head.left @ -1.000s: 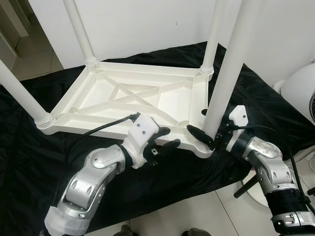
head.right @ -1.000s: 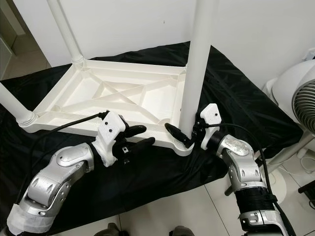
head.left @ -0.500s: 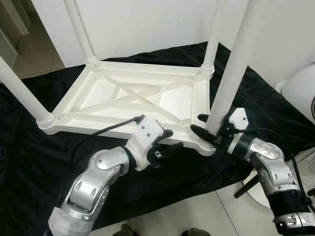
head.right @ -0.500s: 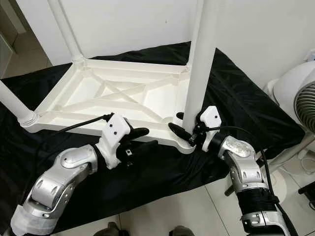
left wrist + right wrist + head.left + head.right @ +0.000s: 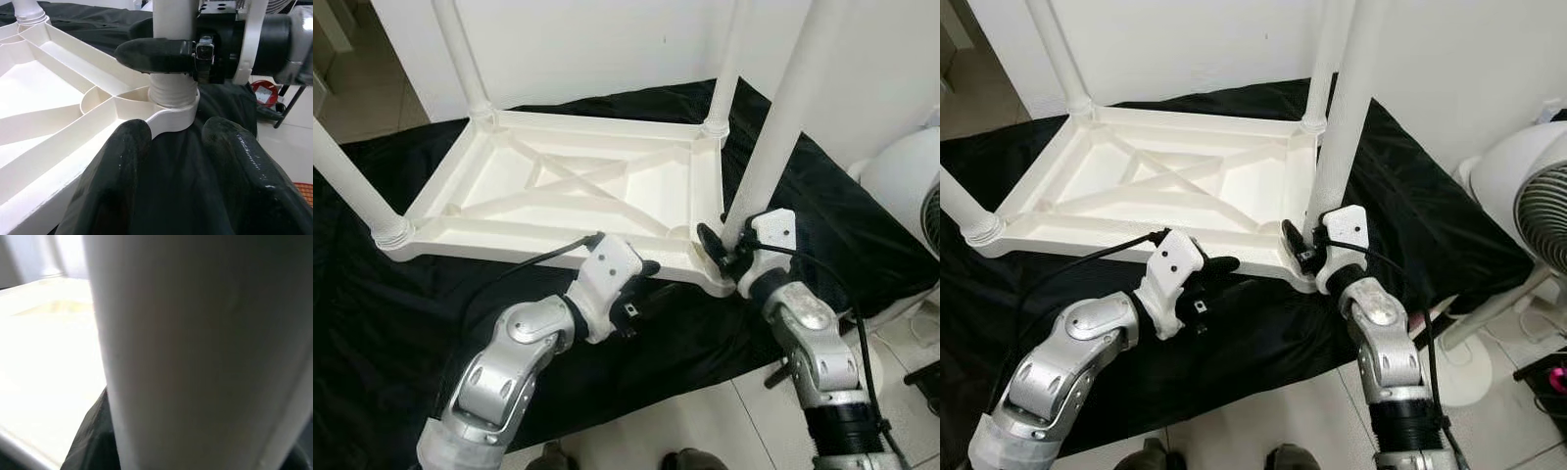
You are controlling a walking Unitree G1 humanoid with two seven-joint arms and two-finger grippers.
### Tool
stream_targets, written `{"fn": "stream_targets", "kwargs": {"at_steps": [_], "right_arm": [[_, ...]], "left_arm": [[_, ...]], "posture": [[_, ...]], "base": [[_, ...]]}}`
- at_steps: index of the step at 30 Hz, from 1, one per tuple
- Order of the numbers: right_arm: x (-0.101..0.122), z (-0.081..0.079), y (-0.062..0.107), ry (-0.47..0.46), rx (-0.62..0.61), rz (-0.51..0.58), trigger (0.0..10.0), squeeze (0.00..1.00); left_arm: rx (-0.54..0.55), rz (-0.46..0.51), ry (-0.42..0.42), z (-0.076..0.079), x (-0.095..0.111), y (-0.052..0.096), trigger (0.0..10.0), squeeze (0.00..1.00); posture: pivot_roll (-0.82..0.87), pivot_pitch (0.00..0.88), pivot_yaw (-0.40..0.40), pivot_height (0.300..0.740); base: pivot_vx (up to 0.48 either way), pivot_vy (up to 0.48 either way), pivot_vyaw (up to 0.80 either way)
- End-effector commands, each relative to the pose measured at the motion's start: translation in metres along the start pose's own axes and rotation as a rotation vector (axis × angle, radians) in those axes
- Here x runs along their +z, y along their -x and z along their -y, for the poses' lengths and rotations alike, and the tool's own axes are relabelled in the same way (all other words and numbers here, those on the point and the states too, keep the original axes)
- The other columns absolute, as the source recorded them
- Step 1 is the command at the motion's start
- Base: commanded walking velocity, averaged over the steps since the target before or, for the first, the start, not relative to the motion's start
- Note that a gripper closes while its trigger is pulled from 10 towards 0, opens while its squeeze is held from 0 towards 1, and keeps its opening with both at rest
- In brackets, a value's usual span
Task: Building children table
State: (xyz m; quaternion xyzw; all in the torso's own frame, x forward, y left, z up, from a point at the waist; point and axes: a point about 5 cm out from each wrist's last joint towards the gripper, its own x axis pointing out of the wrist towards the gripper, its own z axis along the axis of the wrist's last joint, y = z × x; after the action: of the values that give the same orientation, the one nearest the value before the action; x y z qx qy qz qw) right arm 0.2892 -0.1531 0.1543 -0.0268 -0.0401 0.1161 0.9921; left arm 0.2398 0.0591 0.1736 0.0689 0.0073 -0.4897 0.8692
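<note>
We see the white table top (image 5: 558, 196) lying upside down on a black cloth (image 5: 372, 323), with legs rising from its corners: one at the near left (image 5: 347, 181), one at the far left (image 5: 460, 59), one at the far right (image 5: 729, 59). Our left gripper (image 5: 641, 294) hangs just off the near edge of the table top, its two black fingers (image 5: 122, 161) spread apart with nothing between them. Farther right, our right gripper (image 5: 720, 250) is clamped around the base of the near right leg (image 5: 783, 127), just above its corner socket. A white fan (image 5: 1528, 196) stands at far right.
</note>
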Motion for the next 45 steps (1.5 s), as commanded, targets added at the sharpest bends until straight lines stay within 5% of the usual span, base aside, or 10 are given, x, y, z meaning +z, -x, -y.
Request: {"fn": "stream_targets", "kwargs": {"at_steps": [1, 3, 9, 23, 24, 30, 31, 42, 45], "right_arm": [[-0.010, -0.001, 0.003, -0.014, -0.056, -0.067, 10.0, 0.00], [-0.011, -0.017, 0.006, -0.026, -0.208, -0.077, 10.0, 0.00], [-0.010, -0.035, 0.004, -0.056, -0.308, -0.086, 10.0, 0.00], [-0.006, -0.023, 0.008, -0.020, -0.386, -0.097, 10.0, 0.00], [-0.005, -0.023, 0.010, -0.031, -0.390, -0.084, 10.0, 1.00], [0.001, -0.019, 0.012, -0.030, -0.383, -0.037, 10.0, 1.00], [0.003, -0.017, 0.012, -0.039, -0.346, -0.025, 10.0, 0.00], [0.020, -0.006, 0.016, 0.006, 0.102, 0.074, 10.0, 0.00], [0.027, 0.009, 0.015, 0.060, 0.273, 0.086, 10.0, 0.00]], "left_arm": [[0.159, -0.013, 0.001, -0.008, -0.003, 0.002, 10.0, 0.00], [0.164, -0.010, 0.002, -0.009, -0.002, 0.002, 10.0, 0.00], [0.174, -0.011, -0.007, -0.012, -0.001, 0.002, 10.0, 0.00], [0.188, -0.009, -0.013, -0.015, 0.000, 0.002, 10.0, 0.00], [0.197, -0.006, -0.012, -0.016, 0.000, 0.002, 10.0, 0.00], [0.208, 0.000, -0.009, -0.015, 0.002, 0.003, 10.0, 0.00], [0.210, 0.001, -0.008, -0.015, 0.002, 0.003, 10.0, 0.00], [0.203, 0.009, -0.011, -0.015, 0.004, 0.003, 10.0, 0.00], [0.172, 0.009, -0.018, -0.012, 0.004, 0.004, 10.0, 0.00]], "posture": [[-0.10, 0.060, 0.038, 0.740], [-0.10, 0.062, 0.040, 0.740], [-0.10, 0.065, 0.052, 0.740], [-0.09, 0.078, 0.046, 0.740], [-0.08, 0.081, 0.045, 0.740], [-0.08, 0.085, 0.044, 0.740], [-0.08, 0.085, 0.045, 0.740], [-0.10, 0.086, 0.053, 0.740], [-0.10, 0.082, 0.053, 0.740]], "base": [[0.000, 0.000, 0.00], [0.000, 0.000, 0.00], [0.000, 0.000, 0.00], [0.000, 0.000, 0.00], [0.000, 0.000, 0.00], [0.000, 0.000, 0.00], [0.000, 0.000, 0.00], [0.000, 0.000, 0.00], [0.000, 0.000, 0.00]]}}
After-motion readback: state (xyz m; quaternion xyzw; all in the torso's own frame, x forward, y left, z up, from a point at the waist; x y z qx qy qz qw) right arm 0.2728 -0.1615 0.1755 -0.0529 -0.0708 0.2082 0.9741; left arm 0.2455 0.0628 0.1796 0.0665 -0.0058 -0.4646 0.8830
